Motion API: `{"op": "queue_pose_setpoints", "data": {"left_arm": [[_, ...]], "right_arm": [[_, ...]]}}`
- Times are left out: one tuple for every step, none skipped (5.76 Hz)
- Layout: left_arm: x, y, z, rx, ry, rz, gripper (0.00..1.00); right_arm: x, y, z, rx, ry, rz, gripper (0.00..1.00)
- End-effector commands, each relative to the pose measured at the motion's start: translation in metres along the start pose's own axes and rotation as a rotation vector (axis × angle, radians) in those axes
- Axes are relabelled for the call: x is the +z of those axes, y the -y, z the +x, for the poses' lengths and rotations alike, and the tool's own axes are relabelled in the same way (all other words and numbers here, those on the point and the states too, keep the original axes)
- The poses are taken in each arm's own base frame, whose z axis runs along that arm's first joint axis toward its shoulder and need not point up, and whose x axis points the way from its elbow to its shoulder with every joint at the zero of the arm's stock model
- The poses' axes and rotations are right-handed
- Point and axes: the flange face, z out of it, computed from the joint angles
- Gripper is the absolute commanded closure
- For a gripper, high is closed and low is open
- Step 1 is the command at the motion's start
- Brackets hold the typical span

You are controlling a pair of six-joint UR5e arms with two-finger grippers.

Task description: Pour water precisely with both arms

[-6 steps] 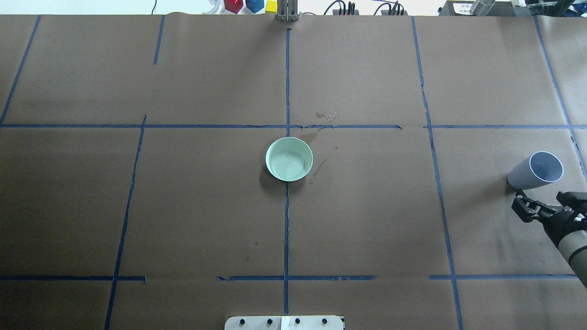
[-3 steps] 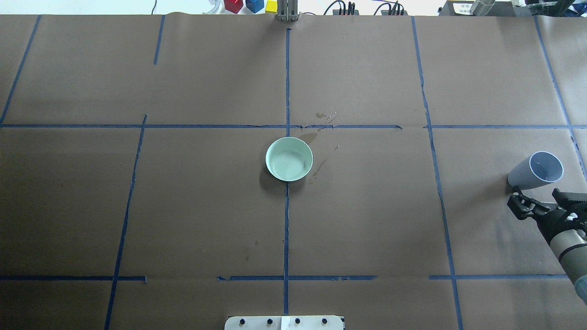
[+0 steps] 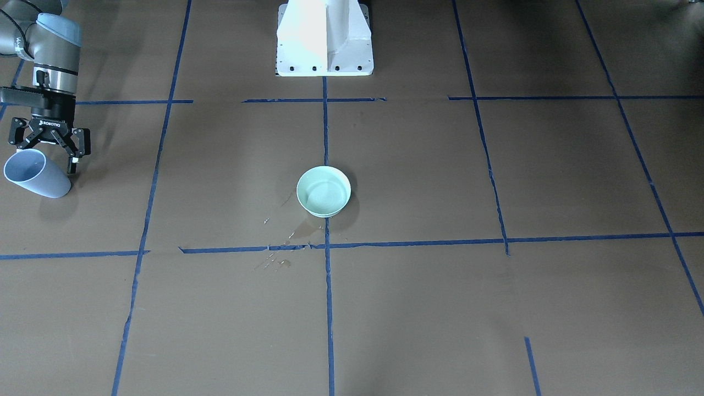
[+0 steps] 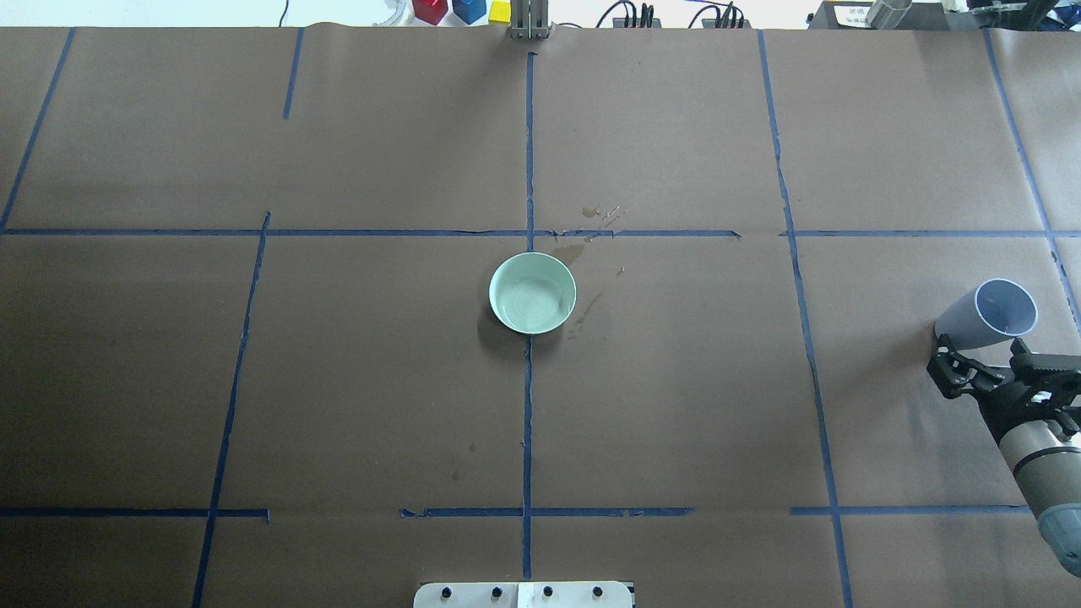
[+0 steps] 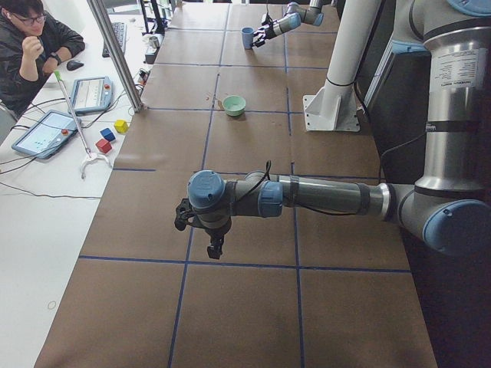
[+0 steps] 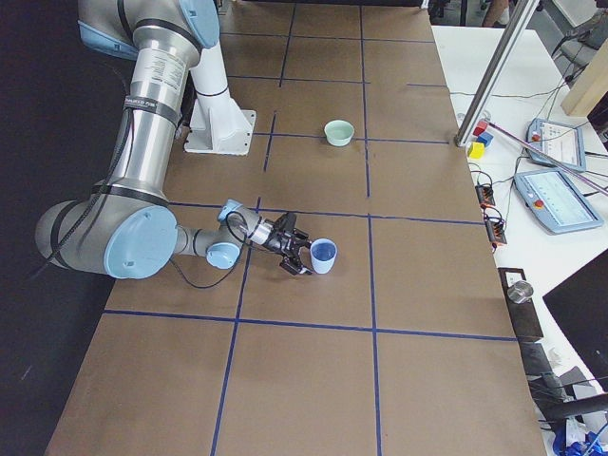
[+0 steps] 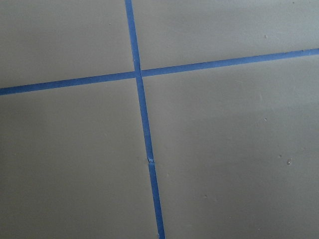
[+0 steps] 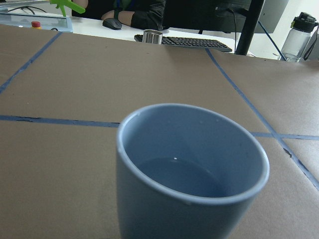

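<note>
Progress: our right gripper (image 4: 984,356), jaws wide, has crept up to the blue cup (image 4: 996,314) at the frame's right edge; water (image 8: 179,177) sits inside, so we grasp next.

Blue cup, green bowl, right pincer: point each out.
blue cup (image 4: 963,325), overhead exterior view, outer side wall.
green bowl (image 4: 504,291), overhead exterior view, inner wall, left side.
right pincer (image 4: 981,346), overhead exterior view, midway between its spread fingertips.

Coloured blocks (image 5: 107,135) lie beside two tablets (image 5: 47,133), near a seated person (image 5: 34,50)
</note>
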Motion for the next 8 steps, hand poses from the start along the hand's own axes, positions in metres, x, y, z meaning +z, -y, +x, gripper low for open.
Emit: {"op": "queue_pose_setpoints", "data": {"left_arm": [[0.001,0.000,-0.001,-0.002,0.000,-0.001,0.00],[0.000,-0.001,0.000,0.001,0.000,0.001,0.00],[-0.001,0.000,0.001,0.000,0.000,0.002,0.00],[-0.001,0.001,0.001,0.000,0.000,0.002,0.00],[0.000,0.003,0.000,-0.001,0.000,0.001,0.00],[0.001,0.003,-0.002,-0.004,0.000,-0.002,0.00],[0.001,0.003,-0.001,-0.009,0.000,-0.001,0.00],[0.001,0.003,-0.001,-0.009,0.000,-0.001,0.00]], "right_arm": [[0.002,-0.001,0.003,-0.008,-0.007,0.024,0.01],[0.002,0.001,0.002,-0.008,-0.008,0.041,0.01],[0.008,0.000,0.000,-0.006,-0.015,0.050,0.01],[0.018,0.000,-0.015,-0.017,-0.016,0.071,0.01],[0.021,0.002,-0.013,-0.017,-0.026,0.083,0.01],[0.027,0.006,-0.005,-0.019,-0.047,0.094,0.01],[0.030,0.011,-0.002,-0.028,-0.059,0.104,0.01],[0.033,0.016,-0.001,-0.031,-0.068,0.115,0.00]]}}
